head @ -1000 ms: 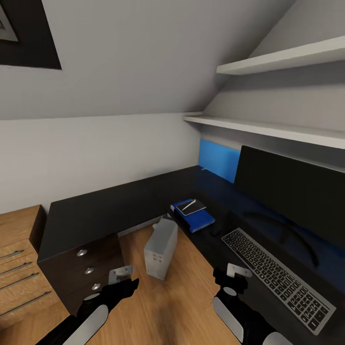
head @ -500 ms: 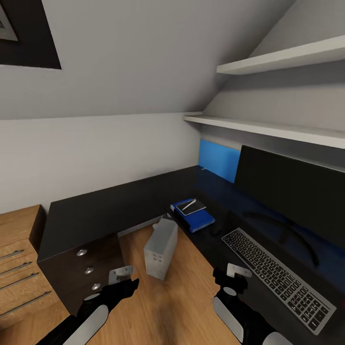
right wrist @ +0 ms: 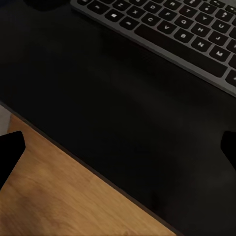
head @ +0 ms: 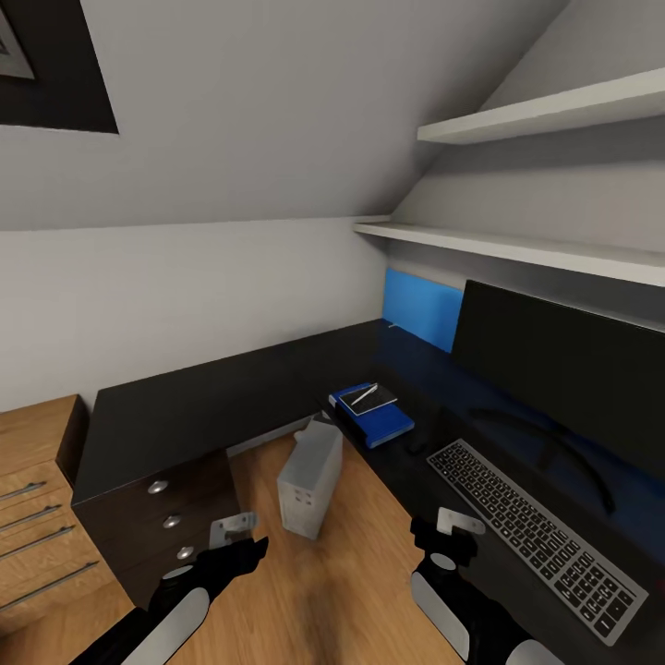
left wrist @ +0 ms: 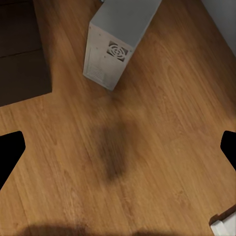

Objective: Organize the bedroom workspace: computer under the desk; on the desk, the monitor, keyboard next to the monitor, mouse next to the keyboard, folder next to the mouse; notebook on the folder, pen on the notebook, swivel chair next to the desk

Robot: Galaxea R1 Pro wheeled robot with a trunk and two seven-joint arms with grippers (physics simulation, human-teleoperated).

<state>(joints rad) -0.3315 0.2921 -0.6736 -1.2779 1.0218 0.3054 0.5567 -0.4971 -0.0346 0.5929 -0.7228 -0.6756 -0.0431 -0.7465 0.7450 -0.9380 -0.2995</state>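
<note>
The black desk (head: 203, 397) wraps the corner. The monitor (head: 563, 369) stands on its right wing with the keyboard (head: 531, 536) in front of it. Left of the keyboard lies a small dark shape, the mouse (head: 420, 441), hard to make out on the black top. Beyond it the blue folder (head: 380, 420) carries the notebook (head: 369, 400) and the pen (head: 365, 396). The computer (head: 309, 477) stands on the floor in the desk's nook, also the computer (left wrist: 118, 42). My left gripper (head: 235, 554) (left wrist: 118, 152) hangs open over the floor. My right gripper (head: 443, 545) (right wrist: 118, 150) is open over the desk edge by the keyboard (right wrist: 172, 34). The swivel chair is out of view.
A dark drawer unit (head: 171, 522) with round knobs sits under the desk's left wing, close to my left arm. Light oak drawers (head: 37, 517) stand further left. Two white shelves (head: 517, 249) run above the monitor under the sloped wall. Wood floor (left wrist: 147, 147) lies between the desk wings.
</note>
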